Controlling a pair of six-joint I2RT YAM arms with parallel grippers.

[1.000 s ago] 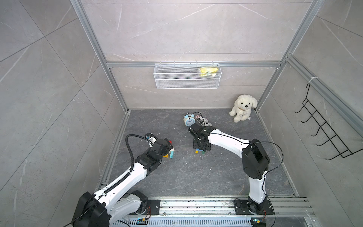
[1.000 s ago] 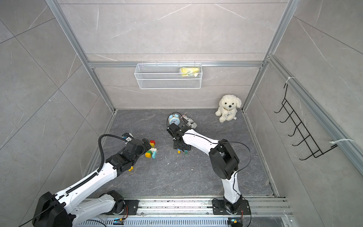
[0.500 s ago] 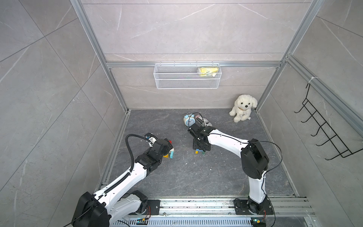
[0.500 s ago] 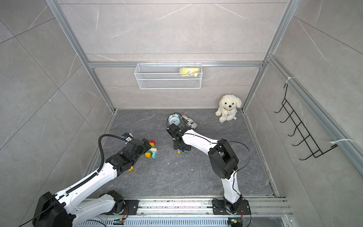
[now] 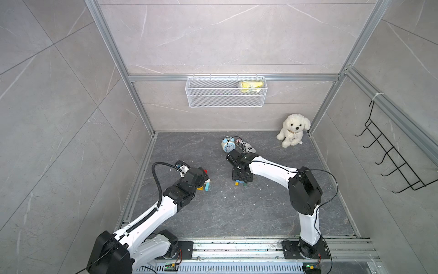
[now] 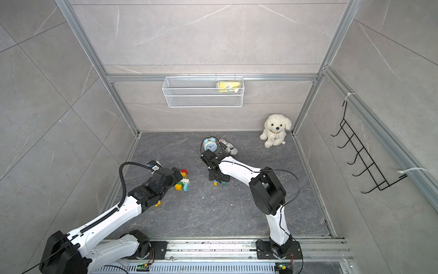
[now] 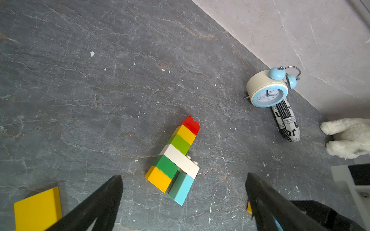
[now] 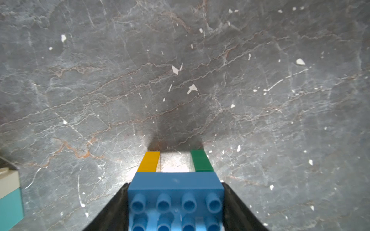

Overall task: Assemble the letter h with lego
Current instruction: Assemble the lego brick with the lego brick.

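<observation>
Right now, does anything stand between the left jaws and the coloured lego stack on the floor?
Nothing visible does. In the left wrist view the left gripper has its jaws wide open, and the lego stack shows in the gap between them, bare floor around it. A loose yellow brick lies outside the jaws.

1. Lego assembly (image 6: 182, 181) lay flat on the floor (image 6: 201, 213), left of centre, just ahead of the left gripper (image 7: 183, 176); jaws spread wide, clear of it.
2. Second lego piece (image 8: 176, 200) sat clamped between the jaws of the right gripper (image 8: 175, 184), to the right of the assembly.
3. Alarm clock (image 6: 210, 145) stood behind the right gripper; rolled pouch (image 6: 228, 147) just right of it.
4. Plush dog (image 6: 275, 129) sat in the far right corner.
5. Wire basket (image 6: 189, 100) hung on the back wall, packet (image 6: 228, 86) in its right end.
6. Loose lego brick (image 6: 157, 203) lay beside the left arm, nearer the front.
</observation>
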